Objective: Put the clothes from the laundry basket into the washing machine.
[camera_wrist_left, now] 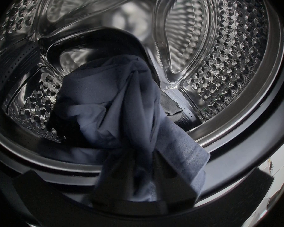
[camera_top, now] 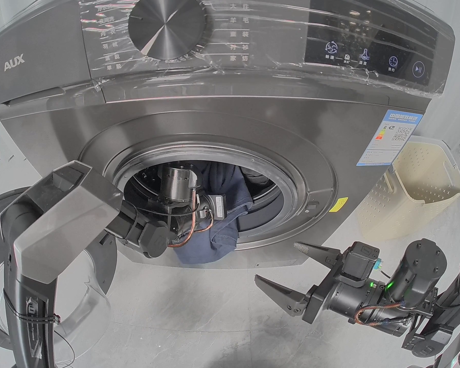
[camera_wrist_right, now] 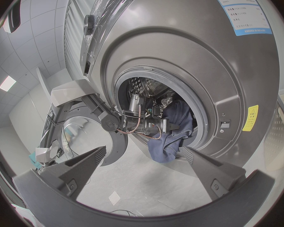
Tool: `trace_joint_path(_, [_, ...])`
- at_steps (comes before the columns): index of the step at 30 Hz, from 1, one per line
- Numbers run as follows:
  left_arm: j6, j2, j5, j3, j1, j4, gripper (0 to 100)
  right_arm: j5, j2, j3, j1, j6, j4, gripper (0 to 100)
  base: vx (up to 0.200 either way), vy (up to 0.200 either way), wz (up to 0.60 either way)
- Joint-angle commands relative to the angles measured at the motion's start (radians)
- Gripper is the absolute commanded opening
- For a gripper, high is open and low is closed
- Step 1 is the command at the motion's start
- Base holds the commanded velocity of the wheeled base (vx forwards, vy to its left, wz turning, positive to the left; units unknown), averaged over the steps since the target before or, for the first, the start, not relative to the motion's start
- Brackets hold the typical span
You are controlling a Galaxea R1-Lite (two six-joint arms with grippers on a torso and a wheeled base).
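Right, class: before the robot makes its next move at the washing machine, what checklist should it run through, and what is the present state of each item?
1. Washing machine door swung open: ok.
2. Left hand gripping the blue garment: ok.
3. Garment fully inside the drum: not ok, part of it hangs out over the lower rim of the opening.
4. Right hand open and holding nothing, outside the machine: ok.
5. Laundry basket emptied: cannot tell, its inside is hidden.
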Motion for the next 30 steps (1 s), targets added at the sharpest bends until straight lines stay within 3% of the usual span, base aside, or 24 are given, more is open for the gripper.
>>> trace_joint_path(1, [-0.001, 0.046, 0.0, -0.041, 0.004, 0.004, 0, 0.0, -0.001, 0.001, -0.001, 0.001, -0.001, 100, 0.0, 0.0, 0.0])
trace_joint_path(6, [-0.024, 0.066, 0.0, -0.168, 0.006, -0.016, 0, 0.0, 0.001, -0.001, 0.001, 0.001, -0.001, 100, 0.0, 0.0, 0.0])
trace_joint_path(10, [-0.105, 0.103, 0.016, -0.319, 0.011, -0.107, 0, 0.001, 0.001, -0.001, -0.001, 0.001, -0.001, 100, 0.0, 0.0, 0.0])
trace_joint_path(15, [-0.109, 0.152, 0.06, -0.451, 0.021, -0.133, 0, 0.001, 0.001, -0.001, -0.003, 0.001, -0.001, 100, 0.0, 0.0, 0.0])
trace_joint_path(21, [-0.108, 0.186, 0.079, -0.489, 0.023, -0.156, 0, 0.001, 0.001, -0.001, -0.004, 0.0, -0.001, 100, 0.0, 0.0, 0.0])
trace_joint_path(22, [-0.106, 0.186, 0.079, -0.478, 0.024, -0.156, 100, 0.001, 0.001, -0.001, -0.006, 0.0, -0.001, 100, 0.0, 0.0, 0.0])
trace_joint_path(27, [-0.103, 0.149, 0.077, -0.391, 0.008, -0.133, 100, 0.001, 0.001, -0.001, -0.007, 0.0, -0.001, 100, 0.0, 0.0, 0.0])
trace_joint_path(29, [-0.086, 0.123, 0.066, -0.332, 0.0, -0.097, 100, 0.001, 0.001, -0.001, -0.006, 0.0, -0.001, 100, 0.0, 0.0, 0.0])
trace_joint_path(30, [-0.059, 0.106, 0.06, -0.285, 0.0, -0.058, 100, 0.001, 0.001, -0.001, -0.004, 0.0, -0.001, 100, 0.0, 0.0, 0.0])
